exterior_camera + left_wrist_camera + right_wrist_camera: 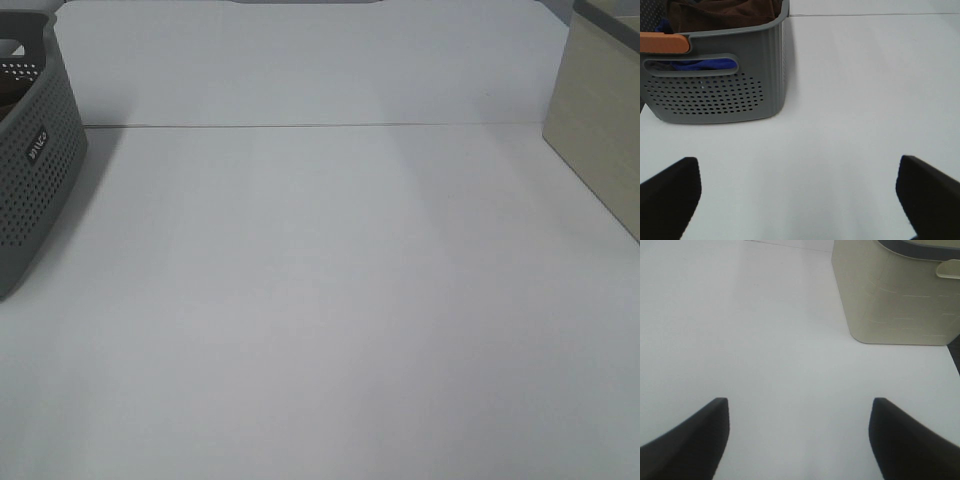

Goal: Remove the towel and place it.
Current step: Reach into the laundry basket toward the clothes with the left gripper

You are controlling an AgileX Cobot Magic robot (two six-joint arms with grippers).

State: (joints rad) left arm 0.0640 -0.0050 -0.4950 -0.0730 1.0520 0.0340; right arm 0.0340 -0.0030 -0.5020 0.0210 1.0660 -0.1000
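Your towel (722, 12) lies bunched in the basket (715, 100).
Brown, fuzzy cloth inside grey perforated plastic on the white desk (320, 300); your left claw (799, 195) and right claw (799, 435) both spread wide.

left gripper (797, 167) and right gripper (800, 405) are plain matte black, with rounded ends
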